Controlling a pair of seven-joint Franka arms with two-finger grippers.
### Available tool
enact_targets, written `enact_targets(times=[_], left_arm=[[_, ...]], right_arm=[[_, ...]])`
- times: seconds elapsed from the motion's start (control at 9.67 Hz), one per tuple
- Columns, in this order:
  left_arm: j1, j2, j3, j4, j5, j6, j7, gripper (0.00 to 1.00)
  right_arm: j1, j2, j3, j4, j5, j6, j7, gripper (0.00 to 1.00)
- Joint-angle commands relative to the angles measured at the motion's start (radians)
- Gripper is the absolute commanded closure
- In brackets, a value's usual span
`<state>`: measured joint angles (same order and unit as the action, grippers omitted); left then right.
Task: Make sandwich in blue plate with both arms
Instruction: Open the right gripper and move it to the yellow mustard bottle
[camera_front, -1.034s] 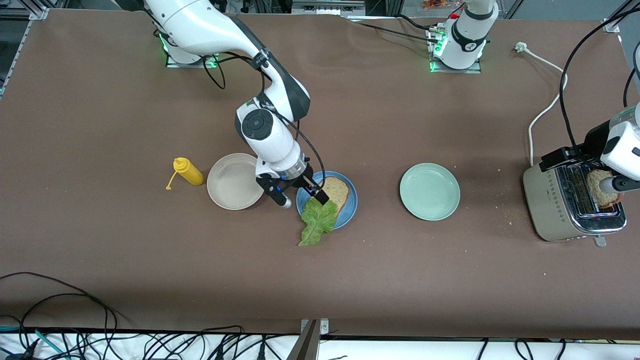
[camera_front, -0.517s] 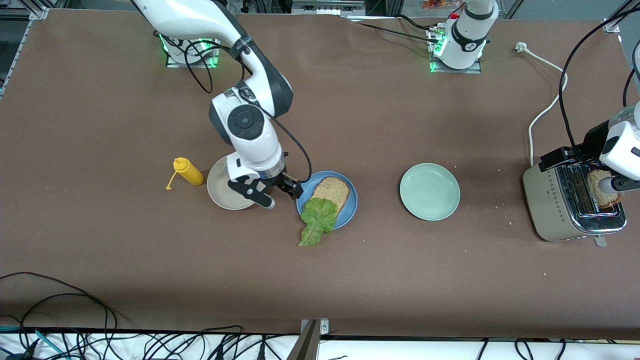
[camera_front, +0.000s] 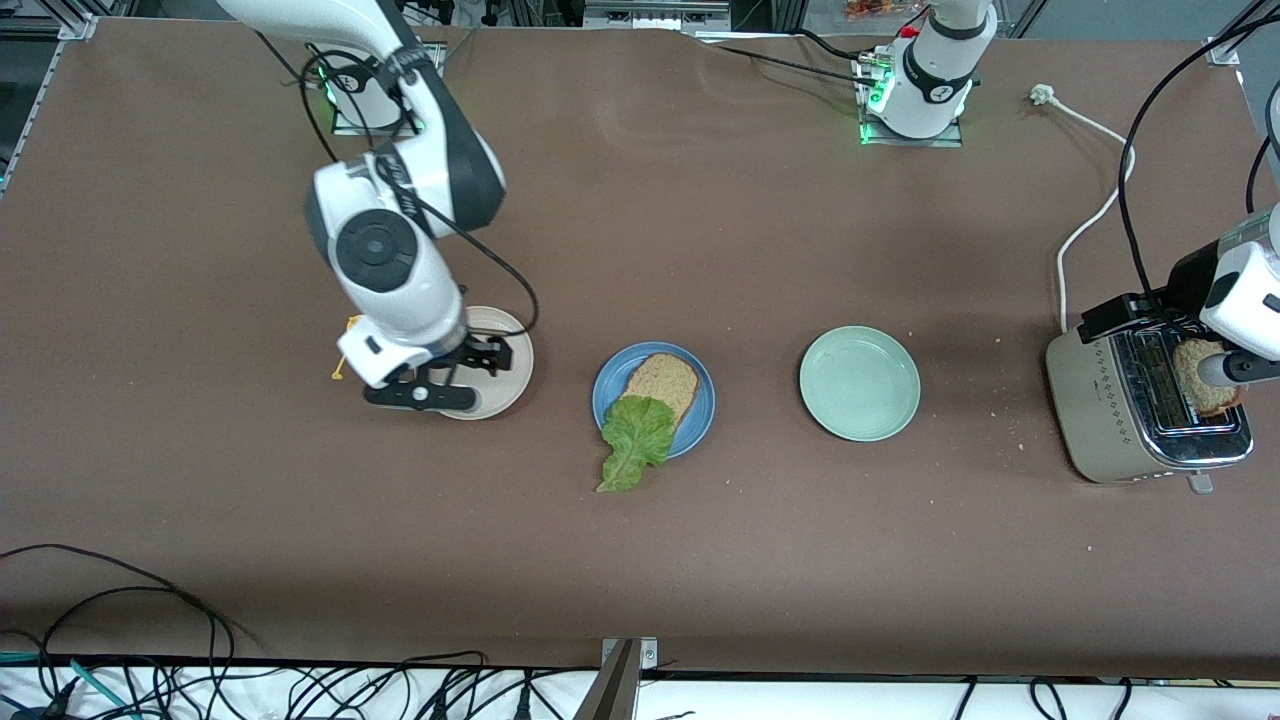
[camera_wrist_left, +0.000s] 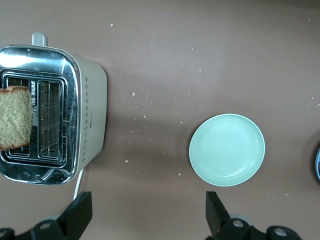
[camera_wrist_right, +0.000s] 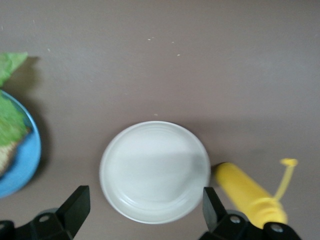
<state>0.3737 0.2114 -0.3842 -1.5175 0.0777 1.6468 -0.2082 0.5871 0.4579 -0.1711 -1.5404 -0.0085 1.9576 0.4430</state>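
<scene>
Beside blue plate (camera_front: 701, 408): beige plate (camera_front: 508, 385) (under open right pincer (camera_front: 440, 378)), green plate (camera_front: 859, 383).

A row of things on the bench (camera_front: 760, 560): squeeze bottle (camera_wrist_right: 248, 194) at the right arm's end, then a plate (camera_front: 505, 345), the middle plate (camera_front: 700, 415) holding bread (camera_front: 665, 382) with lettuce (camera_front: 635, 440) overhanging its nearer rim, another plate (camera_front: 859, 382), and a toaster (camera_front: 1135, 410) with a slice (camera_wrist_left: 14, 123) in one slot.

The brown counter (camera_front: 700, 250) carries, across mid-frame, a yellow squeeze bottle (camera_wrist_right: 248, 193), a beige plate (camera_front: 500, 372), the blue plate (camera_front: 700, 415) and a pale green plate (camera_front: 859, 383). A toaster (camera_front: 1120, 410) stands at the frame's right edge, its white cord (camera_front: 1085, 215) running to upper right, with crumbs scattered nearby.
</scene>
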Motion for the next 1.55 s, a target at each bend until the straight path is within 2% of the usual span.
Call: enact_targets(times=[0.0,0.1,0.31,0.41,0.62,0.72,0.93,1.24,1.45], left_arm=[[0.002,-0.001,-0.002,0.017,0.007,-0.022,0.021,0.0],[0.002,-0.001,-0.002,0.017,0.005,-0.022,0.021,0.0],[0.002,-0.001,-0.002,0.017,0.005,-0.022,0.021,0.0],[0.002,-0.001,-0.002,0.017,0.005,-0.022,0.021,0.0],[0.002,-0.001,-0.004,0.017,0.005,-0.022,0.021,0.0],[0.002,-0.001,-0.004,0.017,0.005,-0.022,0.021,0.0],[0.002,-0.001,-0.004,0.017,0.005,-0.022,0.021,0.0],[0.002,-0.001,-0.004,0.017,0.005,-0.022,0.021,0.0],[0.002,-0.001,-0.004,0.017,0.005,-0.022,0.021,0.0]], right_arm=[[0.0,-0.22,-0.082,-0.228,0.007,-0.002,-0.278,0.0],[0.0,-0.276,-0.117,-0.291,0.007,0.001,-0.356,0.0],[0.0,-0.347,-0.235,-0.407,0.022,0.004,-0.581,0.0],[0.0,-0.357,-0.33,-0.449,0.071,0.01,-0.733,0.0],[0.0,-0.343,-0.494,-0.484,0.222,0.007,-1.084,0.0],[-0.015,-0.325,-0.536,-0.503,0.307,0.001,-1.224,0.0],[-0.09,-0.263,-0.539,-0.514,0.454,0.0,-1.476,0.0],[-0.183,-0.11,-0.539,-0.506,0.785,-0.09,-1.922,0.0],[-0.197,-0.041,-0.539,-0.503,0.919,-0.126,-2.126,0.0]])
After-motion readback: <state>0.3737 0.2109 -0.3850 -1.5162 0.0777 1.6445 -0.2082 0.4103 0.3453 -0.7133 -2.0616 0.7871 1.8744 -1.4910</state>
